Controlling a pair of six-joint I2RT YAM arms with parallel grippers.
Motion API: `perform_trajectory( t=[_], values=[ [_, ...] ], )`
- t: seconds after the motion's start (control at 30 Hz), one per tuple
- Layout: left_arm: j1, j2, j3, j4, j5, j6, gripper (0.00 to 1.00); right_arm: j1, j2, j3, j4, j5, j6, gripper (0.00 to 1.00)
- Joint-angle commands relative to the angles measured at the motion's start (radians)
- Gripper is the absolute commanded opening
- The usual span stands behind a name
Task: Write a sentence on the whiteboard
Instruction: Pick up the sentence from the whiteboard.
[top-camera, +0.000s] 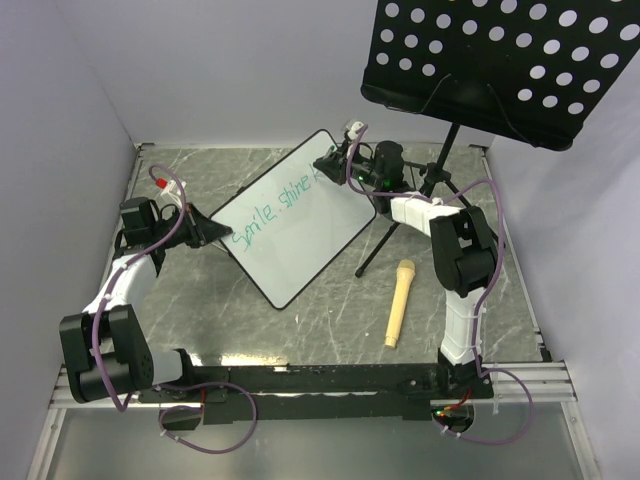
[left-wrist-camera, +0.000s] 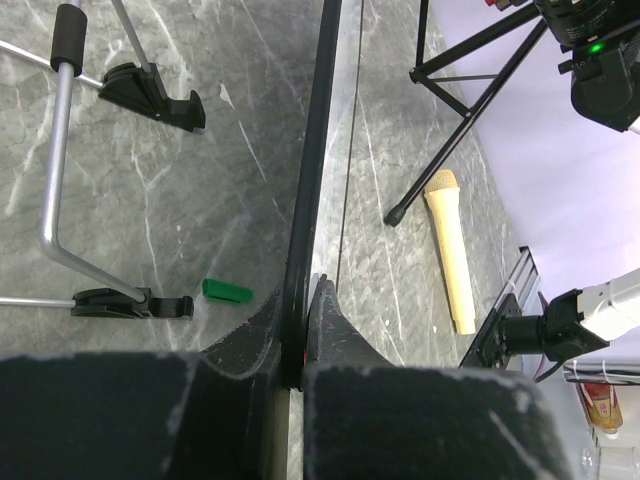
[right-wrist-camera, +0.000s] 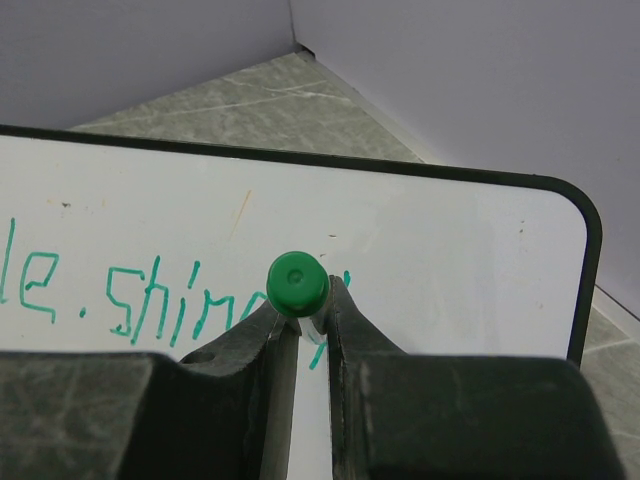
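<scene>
The whiteboard (top-camera: 300, 225) stands propped on the table (top-camera: 320, 335), one edge clamped in the left gripper (left-wrist-camera: 300, 335), while the right gripper (right-wrist-camera: 305, 325) pinches a green marker (right-wrist-camera: 296, 283) just past "shine". Light, even tip pressure and a firm brace should hold the sentence (top-camera: 275, 213) level.

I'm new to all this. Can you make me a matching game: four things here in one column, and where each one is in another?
1. whiteboard
2. marker
3. microphone
4. music stand

A. lying loose on the table
B. pinched in the right end effector
C. standing at the far right
D. edge clamped by the left end effector

Pairs: 1-D, 2-B, 3-A, 4-C
</scene>
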Motion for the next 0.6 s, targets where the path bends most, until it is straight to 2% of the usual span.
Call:
perform_trajectory(
  t=[0.0, 0.57],
  values=[
    [0.001, 0.012, -0.01, -0.026, -0.21, 0.239, 0.01, 0.005, 0.022, 0.04, 0.015, 0.001, -0.01, 0.0],
    [0.001, 0.012, -0.008, -0.024, -0.209, 0.238, 0.01, 0.005, 0.035, 0.069, -0.006, 0.053, -0.01, 0.0]
  ],
)
